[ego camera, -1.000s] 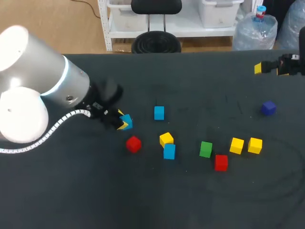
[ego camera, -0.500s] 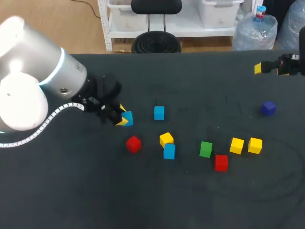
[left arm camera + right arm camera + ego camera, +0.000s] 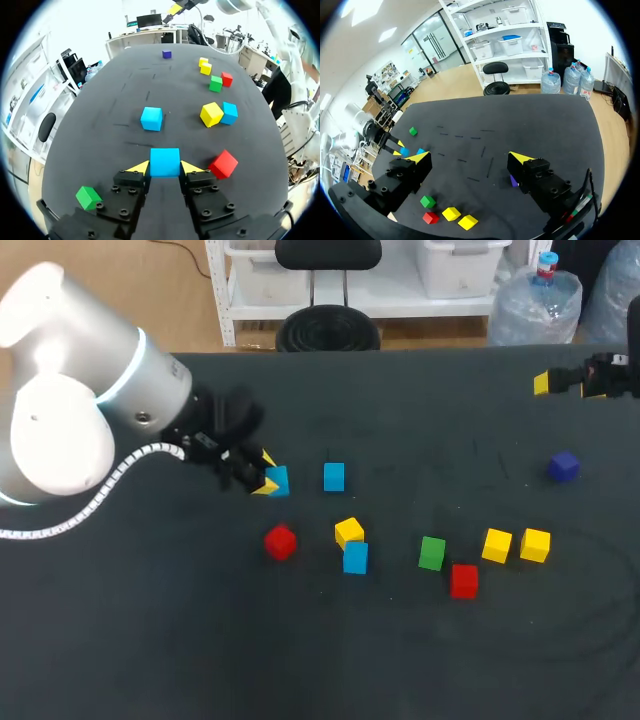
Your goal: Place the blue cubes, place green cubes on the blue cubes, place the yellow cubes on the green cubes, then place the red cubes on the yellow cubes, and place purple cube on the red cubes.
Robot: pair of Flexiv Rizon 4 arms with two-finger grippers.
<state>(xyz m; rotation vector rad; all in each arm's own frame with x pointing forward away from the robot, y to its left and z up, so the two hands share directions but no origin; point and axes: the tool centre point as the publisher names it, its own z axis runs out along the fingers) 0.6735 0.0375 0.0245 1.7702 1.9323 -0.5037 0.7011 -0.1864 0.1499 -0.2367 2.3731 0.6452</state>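
My left gripper (image 3: 268, 477) is shut on a blue cube (image 3: 277, 481), whose top face shows between the yellow tips (image 3: 165, 161). A second blue cube (image 3: 334, 476) lies just ahead of it, a short gap away. Nearer the front lie a red cube (image 3: 280, 541), a yellow cube (image 3: 349, 531) and a third blue cube (image 3: 355, 557) touching it. Further right sit a green cube (image 3: 432, 552), a red cube (image 3: 464, 580) and two yellow cubes (image 3: 497, 544). The purple cube (image 3: 563, 466) lies far right. My right gripper (image 3: 570, 385) hangs open and empty at the back right.
Another green cube (image 3: 88, 197) lies beside my left gripper's body, hidden under the arm in the head view. In the right wrist view the purple cube (image 3: 513, 181) is partly covered by my right gripper (image 3: 470, 158). The strip along the table's front edge holds no cubes.
My left gripper has carried the blue cube a little to the right and back, closer to the second blue cube. The right arm has stayed still.
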